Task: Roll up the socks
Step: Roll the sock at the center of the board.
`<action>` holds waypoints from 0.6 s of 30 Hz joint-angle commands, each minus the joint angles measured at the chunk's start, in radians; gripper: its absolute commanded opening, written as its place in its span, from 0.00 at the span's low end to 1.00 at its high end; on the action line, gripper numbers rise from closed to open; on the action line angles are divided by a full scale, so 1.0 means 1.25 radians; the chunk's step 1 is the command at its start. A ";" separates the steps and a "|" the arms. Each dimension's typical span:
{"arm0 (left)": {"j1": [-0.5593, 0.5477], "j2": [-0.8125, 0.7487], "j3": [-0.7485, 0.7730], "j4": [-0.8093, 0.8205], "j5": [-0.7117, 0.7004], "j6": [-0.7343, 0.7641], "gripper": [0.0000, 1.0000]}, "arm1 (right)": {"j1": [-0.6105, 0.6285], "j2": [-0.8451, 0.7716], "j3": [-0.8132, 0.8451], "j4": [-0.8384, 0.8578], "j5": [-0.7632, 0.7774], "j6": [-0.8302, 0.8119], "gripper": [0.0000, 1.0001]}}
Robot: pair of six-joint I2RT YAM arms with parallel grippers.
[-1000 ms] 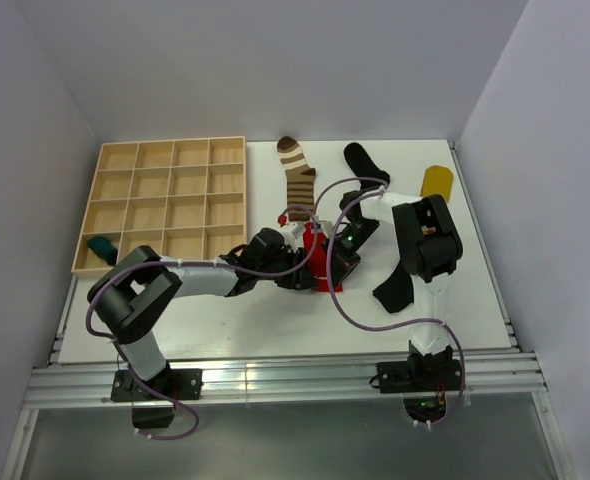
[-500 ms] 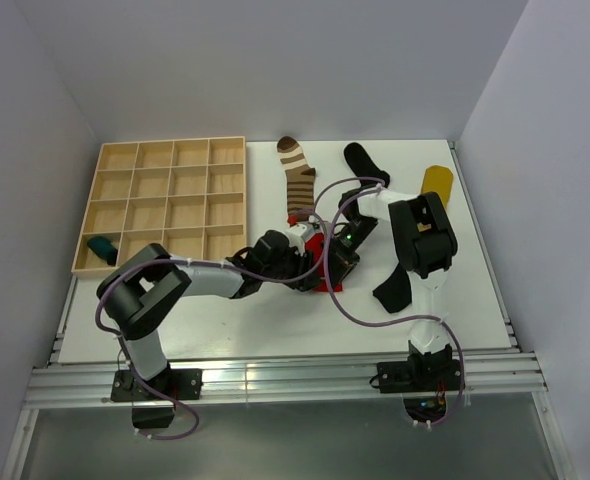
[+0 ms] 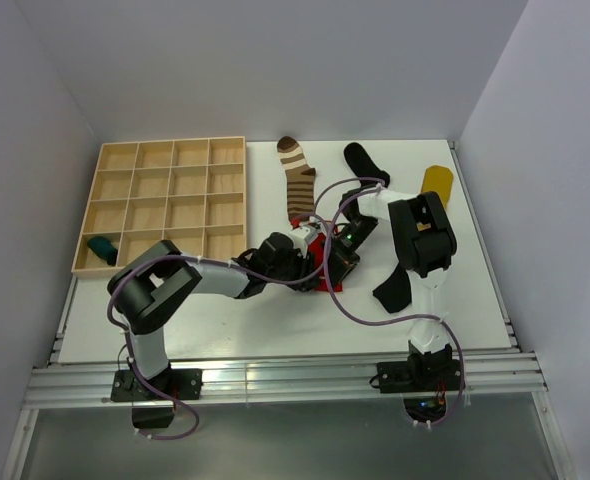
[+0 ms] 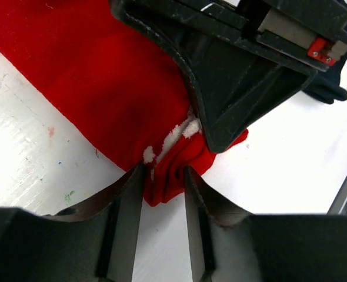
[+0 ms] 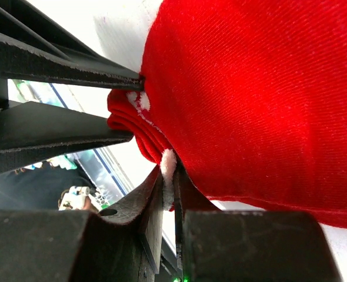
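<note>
Fabric bunches into a tight fold at one end of the red sock (image 4: 91, 76) (white fuzz shows in the crease), which lies mid-table near a dark sock (image 3: 393, 285). The left gripper (image 4: 162, 176) is closing on that bunched end. The right gripper (image 5: 169, 176) is pinched tight on the sock's edge just beside it. There are six socks. The other four are a teal sock (image 3: 102, 248) in the near-left compartment of the one wooden tray (image 3: 172, 143), then, farther back, a brown-cream striped sock (image 3: 300, 178), a black sock (image 3: 365, 160) and a yellow sock (image 3: 437, 182).

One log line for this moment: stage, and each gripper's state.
stage: rolling red sock | left gripper: part open, closing on sock's bunched end | right gripper: shut on sock's edge beside it
</note>
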 commanded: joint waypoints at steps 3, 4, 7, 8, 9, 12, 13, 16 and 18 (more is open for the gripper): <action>-0.004 0.008 0.013 -0.012 -0.002 -0.036 0.30 | -0.002 -0.011 -0.027 0.073 0.058 -0.018 0.14; -0.004 0.006 0.009 -0.015 0.003 -0.042 0.28 | -0.002 -0.015 -0.032 0.077 0.058 -0.017 0.14; -0.003 0.011 0.012 -0.047 0.016 -0.061 0.15 | -0.002 -0.028 -0.045 0.089 0.054 -0.011 0.14; -0.001 0.014 0.012 -0.053 0.035 -0.076 0.09 | -0.002 -0.033 -0.050 0.095 0.054 -0.010 0.14; 0.002 0.015 0.013 -0.064 0.047 -0.083 0.07 | -0.002 -0.050 -0.057 0.117 0.057 -0.006 0.14; 0.010 0.021 0.014 -0.089 0.089 -0.114 0.00 | -0.002 -0.077 -0.092 0.167 0.071 0.014 0.15; 0.013 0.019 0.008 -0.093 0.101 -0.121 0.00 | -0.002 -0.097 -0.106 0.178 0.076 0.017 0.18; 0.030 0.014 -0.002 -0.123 0.145 -0.152 0.00 | -0.005 -0.131 -0.131 0.215 0.089 0.030 0.27; 0.044 0.013 -0.001 -0.151 0.161 -0.155 0.00 | -0.007 -0.151 -0.147 0.235 0.089 0.033 0.32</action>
